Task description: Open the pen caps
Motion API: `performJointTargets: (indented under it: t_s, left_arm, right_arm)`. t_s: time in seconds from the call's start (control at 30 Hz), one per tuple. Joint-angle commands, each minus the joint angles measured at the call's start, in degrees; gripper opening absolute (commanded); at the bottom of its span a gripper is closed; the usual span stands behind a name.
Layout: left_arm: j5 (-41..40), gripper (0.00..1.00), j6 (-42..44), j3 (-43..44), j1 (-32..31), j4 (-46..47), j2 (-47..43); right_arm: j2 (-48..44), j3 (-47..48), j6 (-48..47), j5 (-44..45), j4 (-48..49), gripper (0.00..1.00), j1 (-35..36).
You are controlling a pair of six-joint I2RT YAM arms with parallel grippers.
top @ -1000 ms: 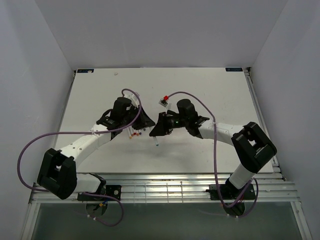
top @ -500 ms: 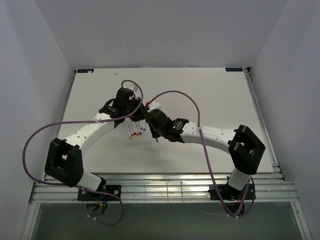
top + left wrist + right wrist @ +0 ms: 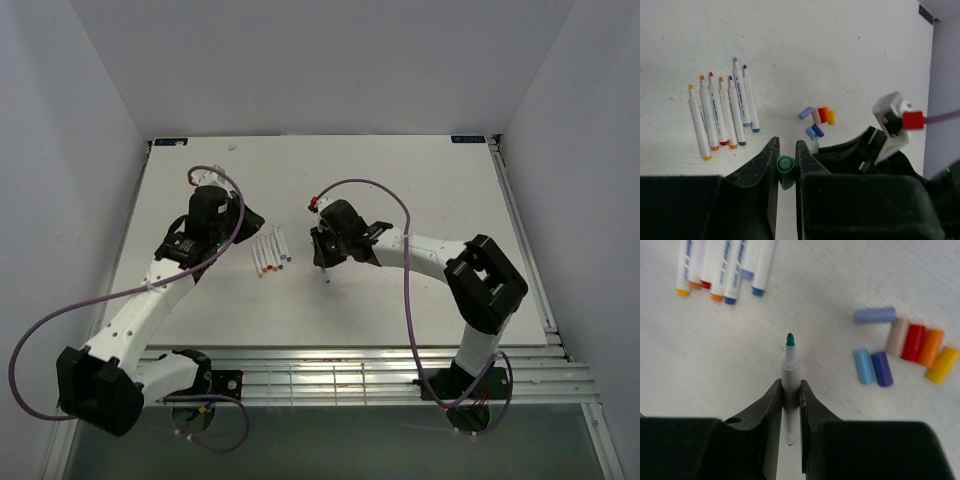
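Working over the white table [image 3: 420, 170], I have bare surface beyond both tools toward the far edge, and no table edge is close to either gripper, so I judge a swing outward is not cramped. The tight spot is the ground between my two tools, where the row of pens lies.

Ahead of my left gripper [image 3: 787, 146] and off to its left is the row of uncapped pens [image 3: 717, 109], lying side by side. The same row sits ahead-left of my right gripper [image 3: 789, 386]. The pens look light and round, so I judge a brush from a finger would roll them.

My right gripper is clamped on the barrel of the green pen [image 3: 790, 365], with its bare tip pointing away from me. The barrel is thin, stiff, smooth plastic. I judge a hold well behind the soft tip is right, since the tip would smear or crush if pressed down.

Ahead-right of that pen lie the loose pen caps [image 3: 914, 341] in a close cluster, several of them touching. They are tiny, hard and light, and I judge they are liable to skitter.

My left gripper is closed on the green cap [image 3: 786, 167], pinched across its sides between the fingertips. Being short and slick, it could pop out if squeezed off-centre. Setting it beside the cluster wants a low, gentle release.
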Motion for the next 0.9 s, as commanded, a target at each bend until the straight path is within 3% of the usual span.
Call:
performJointTargets:
  t_s: [0.0, 0.2, 0.33, 0.5, 0.7, 0.87]
  left_arm:
    - [-3.8, 0.00, 0.3, -3.7, -0.1, -1.4, -8.7]
    - [1.4, 0.00, 1.0, -8.3, -0.1, -3.3, -15.0]
    - [7.2, 0.00, 1.2, -10.8, -0.1, -3.5, -17.8]
    - [12.4, 0.00, 0.0, -13.0, -0.1, -3.7, -21.0]
    - [12.8, 0.00, -0.3, -15.1, -0.1, -3.4, -23.0]
    - [13.8, 0.00, 0.1, -16.0, -0.1, -3.0, -21.9]
  right_arm:
    - [5.3, 7.7, -0.2, -13.5, 5.3, 0.08, -1.3]
    - [15.8, 19.9, 1.4, -16.9, 5.1, 0.08, -3.2]
    - [20.5, 24.0, 2.0, -11.0, 3.4, 0.08, -4.0]
    - [26.1, 29.1, 1.9, -11.2, 1.7, 0.11, -4.2]
    - [31.6, 32.8, 4.7, -13.3, 2.5, 0.21, -4.3]
    - [31.5, 32.9, 6.1, -13.4, 3.7, 0.38, -4.3]
